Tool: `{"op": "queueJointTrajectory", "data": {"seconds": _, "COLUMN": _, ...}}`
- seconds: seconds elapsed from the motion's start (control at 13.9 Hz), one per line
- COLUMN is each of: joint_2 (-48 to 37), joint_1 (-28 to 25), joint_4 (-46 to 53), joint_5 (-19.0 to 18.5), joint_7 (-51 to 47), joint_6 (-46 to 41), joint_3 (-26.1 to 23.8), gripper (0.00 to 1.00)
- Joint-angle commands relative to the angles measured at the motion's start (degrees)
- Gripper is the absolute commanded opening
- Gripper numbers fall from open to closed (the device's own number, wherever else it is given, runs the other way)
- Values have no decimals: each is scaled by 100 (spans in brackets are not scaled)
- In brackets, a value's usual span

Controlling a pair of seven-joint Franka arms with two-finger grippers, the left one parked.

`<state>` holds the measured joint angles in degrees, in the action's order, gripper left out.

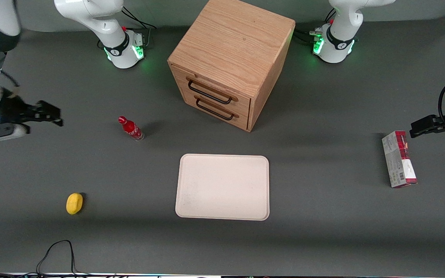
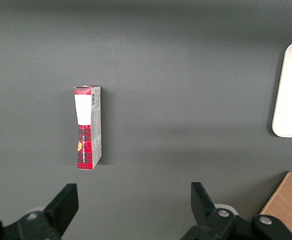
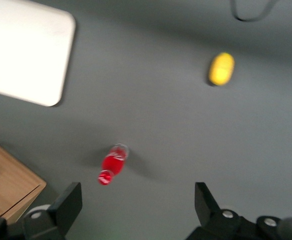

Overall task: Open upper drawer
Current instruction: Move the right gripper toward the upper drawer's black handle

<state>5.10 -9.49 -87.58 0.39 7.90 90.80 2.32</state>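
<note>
Light oak upper drawer (image 1: 211, 91), black wire handle (image 1: 209, 93), black hand (image 1: 48, 113), red bottle (image 1: 131, 128), yellow lemon (image 1: 74, 203)

Matt grained oak cabinet (image 1: 232, 50), glossy red bottle (image 1: 131, 128), smooth tray (image 1: 222, 187).

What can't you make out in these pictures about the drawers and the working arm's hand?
- Upper drawer: inside hidden by its closed front, front view.
- Wooden cabinet: only a corner shows, cut off by the right wrist view's edge.
- Hand: open above the table toward the working arm's end, far from the cabinet; the arm is cut by the front view's edge.
- Red bottle: label blurred, right wrist view.
</note>
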Motion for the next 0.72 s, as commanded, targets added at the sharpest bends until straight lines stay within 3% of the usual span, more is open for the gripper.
{"op": "queueJointTrajectory", "data": {"seconds": 0.0, "joint_2": 307, "joint_1": -770, "joint_4": 267, "joint_5": -12, "joint_7": -69, "joint_6": -151, "joint_3": 14, "gripper": 100}}
{"op": "queueJointTrajectory", "data": {"seconds": 0.36, "joint_2": 545, "joint_1": -2300, "joint_4": 276, "joint_5": -4, "joint_7": -61, "joint_6": -99, "joint_3": -3, "gripper": 100}}
{"op": "queueJointTrajectory", "data": {"seconds": 0.65, "joint_2": 624, "joint_1": -2899, "joint_4": 267, "joint_5": 66, "joint_7": 176, "joint_6": -54, "joint_3": -12, "gripper": 100}}
